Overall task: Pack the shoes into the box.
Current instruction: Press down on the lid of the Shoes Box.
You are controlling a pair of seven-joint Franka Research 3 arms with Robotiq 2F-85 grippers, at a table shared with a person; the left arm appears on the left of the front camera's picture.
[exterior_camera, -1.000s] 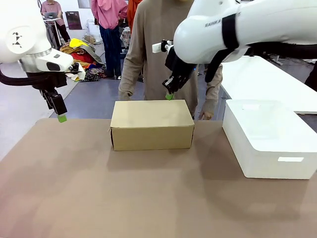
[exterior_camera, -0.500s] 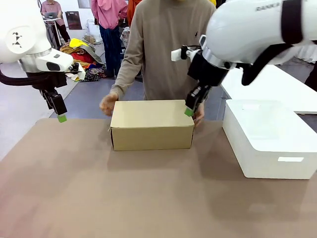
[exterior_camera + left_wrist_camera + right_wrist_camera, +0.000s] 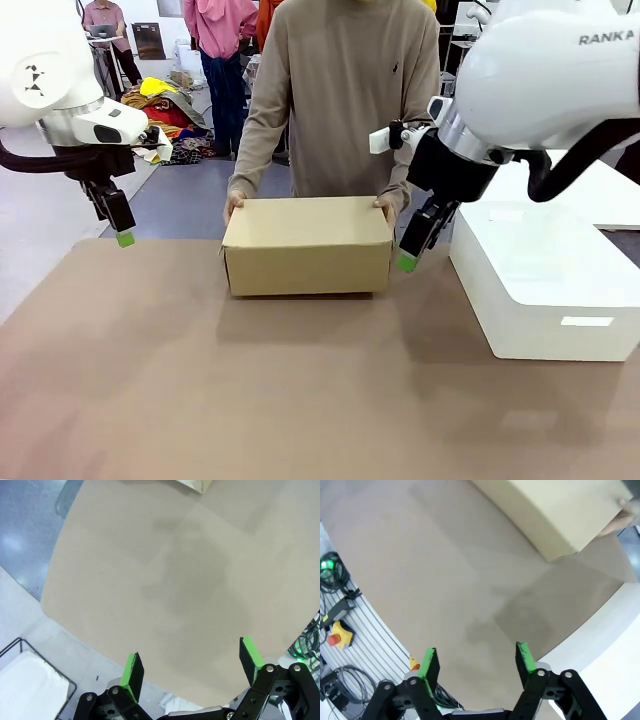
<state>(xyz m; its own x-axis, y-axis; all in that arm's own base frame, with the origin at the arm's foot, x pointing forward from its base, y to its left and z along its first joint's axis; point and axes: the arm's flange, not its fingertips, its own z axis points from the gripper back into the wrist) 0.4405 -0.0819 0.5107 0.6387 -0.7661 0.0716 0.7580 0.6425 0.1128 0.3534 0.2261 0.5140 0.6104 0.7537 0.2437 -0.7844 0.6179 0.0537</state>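
The box [image 3: 307, 245] is a tan cardboard box with its lid down, held just above the table's far middle. A person's hands [image 3: 234, 203] grip both of its ends. The shoes are hidden. My right gripper [image 3: 408, 260] hangs just right of the box's front right corner, apart from it. In the right wrist view it [image 3: 474, 655] stands open and empty above the table, with the box [image 3: 555, 515] farther off. My left gripper [image 3: 122, 237] hovers at the table's far left edge, and the left wrist view shows it [image 3: 190, 657] open with nothing between its fingers.
A large white rectangular box [image 3: 545, 275] stands at the right, close beside my right gripper. The brown table [image 3: 200, 400] stretches bare toward the front. The person stands right behind the tan box. Other people and clutter are far behind.
My right gripper swung from behind the box to its right side and opened. The person's hands came in and took hold of both box ends. The left arm stayed still.
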